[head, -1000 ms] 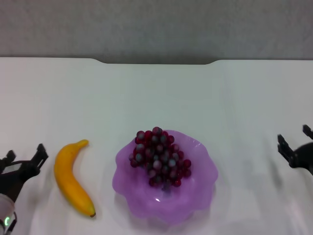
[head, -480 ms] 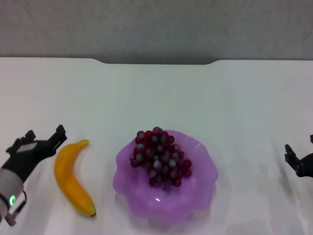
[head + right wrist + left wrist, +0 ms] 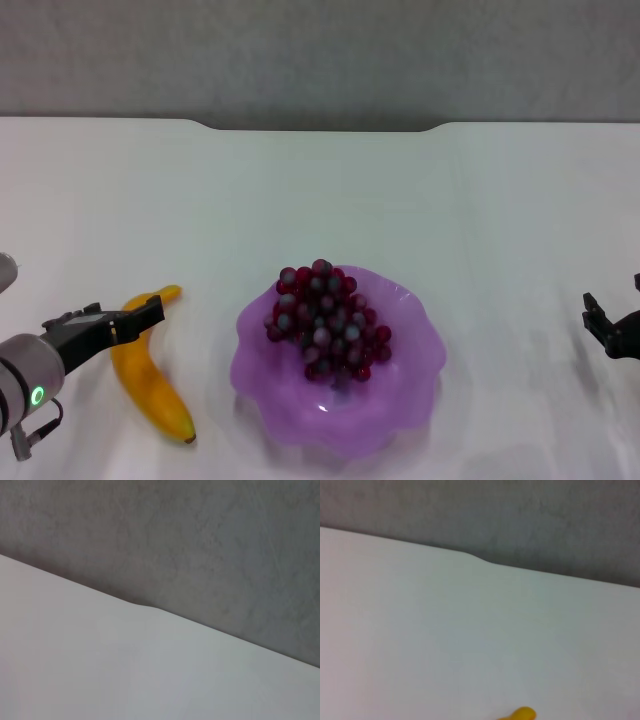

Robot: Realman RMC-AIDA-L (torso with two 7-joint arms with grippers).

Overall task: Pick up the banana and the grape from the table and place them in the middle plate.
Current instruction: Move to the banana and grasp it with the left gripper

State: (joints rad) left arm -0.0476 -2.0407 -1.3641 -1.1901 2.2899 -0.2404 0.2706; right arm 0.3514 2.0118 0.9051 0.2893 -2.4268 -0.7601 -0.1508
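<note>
White and smooth, the bench [image 3: 330, 190] with its notched far edge carries everything. At its near middle sits the translucent purple plate [image 3: 415, 350] with a wavy, flower-like rim. Heaped inside it is the bunch of dark red-purple grapes [image 3: 325, 320], so that half of the job looks done. The curved yellow-orange banana [image 3: 145, 375] with a dark tip lies flat on the bench just beside the plate on the robot's left, outside the rim; it has yet to be lifted and set in the plate. The left claw [image 3: 105, 325] reaches in over the banana's far end, fingers spread and released, gripping nothing; whether it touches the fruit I cannot tell. The right claw [image 3: 612, 325] sits at the bench's right edge, well apart from the plate, fingers parted, holding nothing.
</note>
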